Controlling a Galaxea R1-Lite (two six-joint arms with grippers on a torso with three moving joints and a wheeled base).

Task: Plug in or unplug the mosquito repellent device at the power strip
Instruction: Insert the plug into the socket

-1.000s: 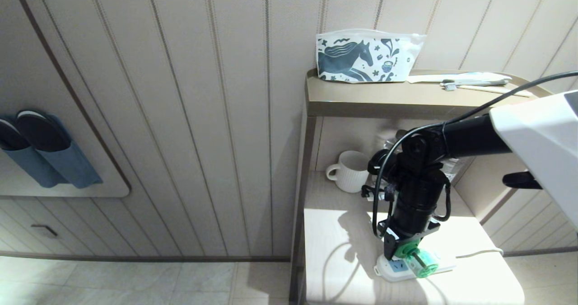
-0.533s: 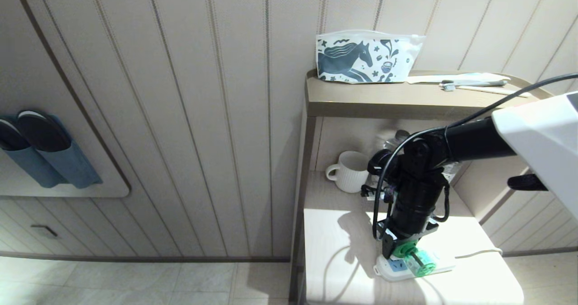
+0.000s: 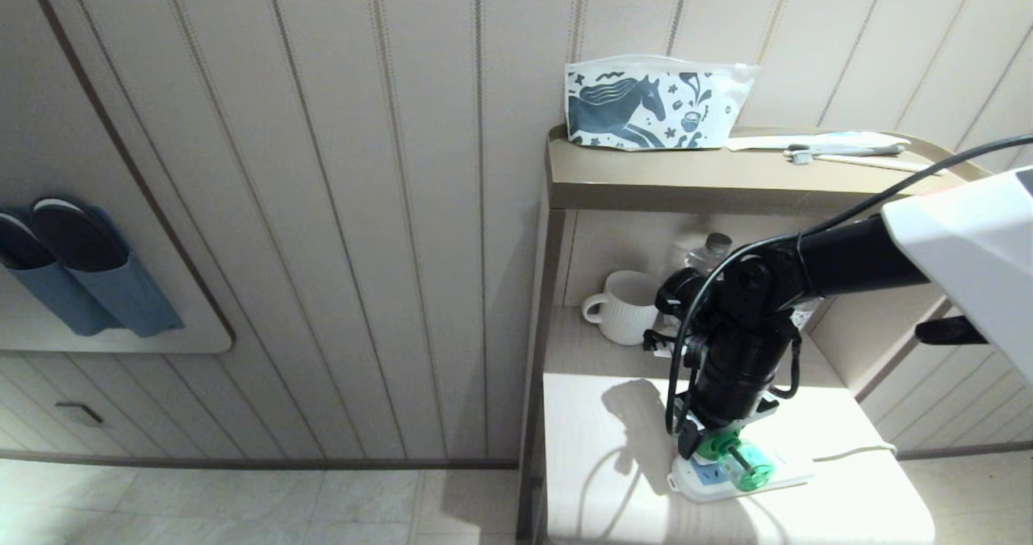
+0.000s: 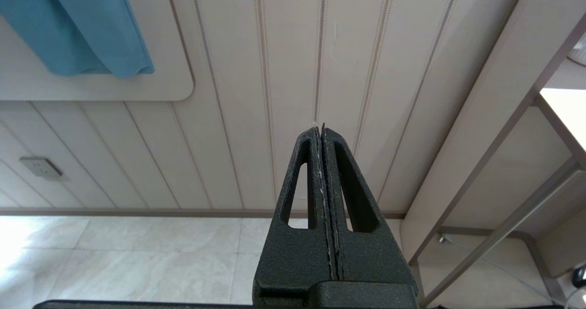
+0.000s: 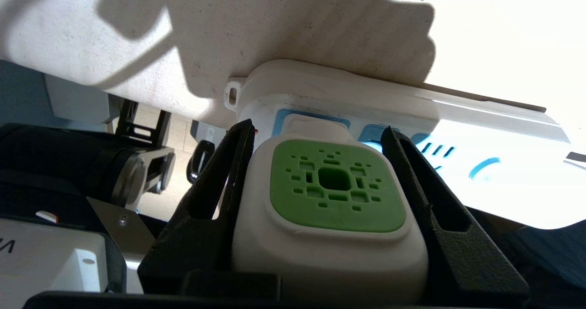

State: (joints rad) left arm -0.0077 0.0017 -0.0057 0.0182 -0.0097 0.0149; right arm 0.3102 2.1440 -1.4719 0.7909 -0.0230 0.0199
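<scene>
The mosquito repellent device (image 5: 329, 208), white with a green perforated top, sits between the two black fingers (image 5: 219, 185) of the right gripper (image 5: 320, 137), which stand about half open and press against its two sides, gripping it. Its plug end meets a light-blue socket face near the end of the power strip (image 5: 348, 98); whether the pins are fully seated cannot be told. From the head view the device (image 3: 736, 458) shows as a green cap and translucent green bottle lying over the power strip (image 3: 787, 474), which lies flat near the front of the pale worktop (image 3: 597, 480), its white cord (image 3: 859, 451) running off to the right. The right gripper (image 3: 706, 446) comes down on it from above at the end of the black arm. Farther back on the worktop stand a white ribbed mug (image 3: 629, 307) and a clear water bottle (image 3: 710, 250). A horse-printed pouch (image 3: 654, 105) rests on the shelf above. The left gripper (image 4: 322, 137) hangs away from the worktop, facing the panelled wall, its fingers pressed together on nothing.
</scene>
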